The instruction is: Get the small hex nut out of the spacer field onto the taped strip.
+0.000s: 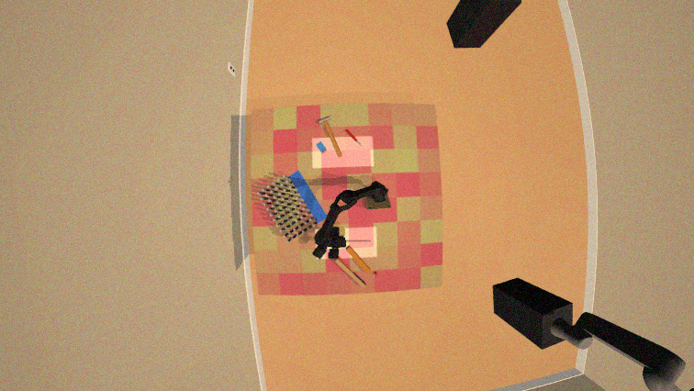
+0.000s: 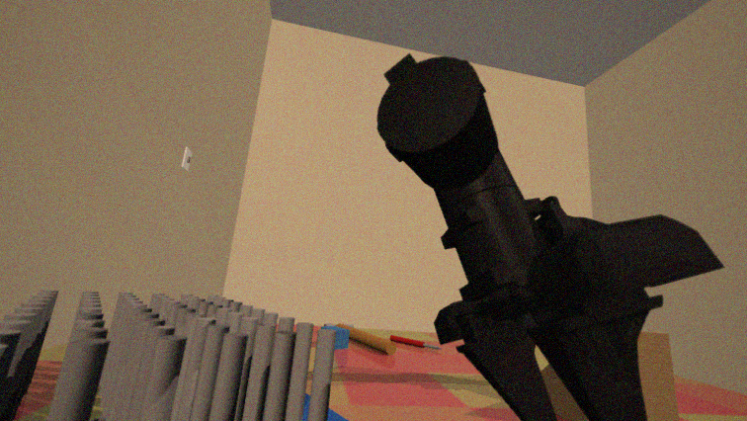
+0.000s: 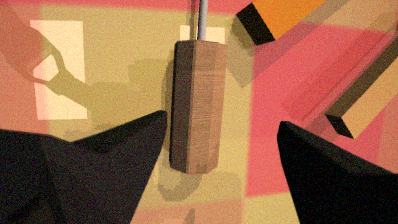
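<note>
The grey metal spacers [image 1: 289, 208] [image 2: 324, 366] stand upright in a dense field. The blue taped strip [image 1: 306, 194] lies along one side of it. The nut cannot be made out. A tool with a faceted wooden handle [image 3: 200, 105] and a thin metal rod [image 1: 358, 240] [image 3: 202, 20] lies beyond the spacers' near corner. My gripper [image 1: 326, 253] [image 3: 222, 124] is open. Its fingertips stand on either side of the wooden handle, the left one close to it and the right one with a wider gap, and hold nothing. In the exterior view the fingertips are cut off.
An orange-handled tool [image 1: 359, 260] [image 3: 290, 15] and a tan-handled one [image 1: 350, 272] [image 3: 375, 90] lie beside the wooden handle. A hammer [image 1: 331, 138] [image 2: 366, 338], a red screwdriver [image 1: 351, 135] [image 2: 407, 341] and a blue block [image 1: 320, 146] [image 2: 339, 337] lie at the far side.
</note>
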Available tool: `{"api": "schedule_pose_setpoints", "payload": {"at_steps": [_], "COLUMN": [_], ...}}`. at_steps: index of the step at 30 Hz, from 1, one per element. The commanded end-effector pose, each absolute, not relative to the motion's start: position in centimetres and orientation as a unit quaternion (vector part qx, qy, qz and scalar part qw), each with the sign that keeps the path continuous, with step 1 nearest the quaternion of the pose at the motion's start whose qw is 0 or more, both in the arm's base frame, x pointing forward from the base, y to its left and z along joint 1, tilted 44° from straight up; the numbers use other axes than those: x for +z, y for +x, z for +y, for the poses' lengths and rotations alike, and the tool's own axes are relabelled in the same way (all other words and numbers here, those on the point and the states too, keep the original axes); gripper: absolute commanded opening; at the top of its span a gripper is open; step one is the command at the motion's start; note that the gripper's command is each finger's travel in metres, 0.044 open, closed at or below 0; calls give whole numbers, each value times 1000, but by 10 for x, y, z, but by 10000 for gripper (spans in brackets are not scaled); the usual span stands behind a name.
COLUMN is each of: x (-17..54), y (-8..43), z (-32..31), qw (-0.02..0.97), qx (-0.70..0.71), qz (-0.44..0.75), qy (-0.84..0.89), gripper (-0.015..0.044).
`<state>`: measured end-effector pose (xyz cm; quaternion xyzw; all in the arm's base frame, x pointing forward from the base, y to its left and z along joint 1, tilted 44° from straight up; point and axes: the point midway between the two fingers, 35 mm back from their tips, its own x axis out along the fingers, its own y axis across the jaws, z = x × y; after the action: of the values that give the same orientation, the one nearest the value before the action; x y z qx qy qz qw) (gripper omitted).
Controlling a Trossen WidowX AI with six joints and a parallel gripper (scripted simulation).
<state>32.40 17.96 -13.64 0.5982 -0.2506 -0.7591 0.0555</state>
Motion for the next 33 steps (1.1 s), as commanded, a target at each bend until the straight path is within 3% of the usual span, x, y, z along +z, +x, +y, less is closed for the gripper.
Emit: {"api": "schedule_pose_setpoints", "payload": {"at_steps": [1,32,33], "x": [-143,-177,-177], "y": [322,318,318], "z": [173,140,140], "qw": [59,60,60], "qx": [-760,-760,-760], "qz": [-250,-251,-251], "qy": [597,597,597], "gripper": [280,280,254]}}
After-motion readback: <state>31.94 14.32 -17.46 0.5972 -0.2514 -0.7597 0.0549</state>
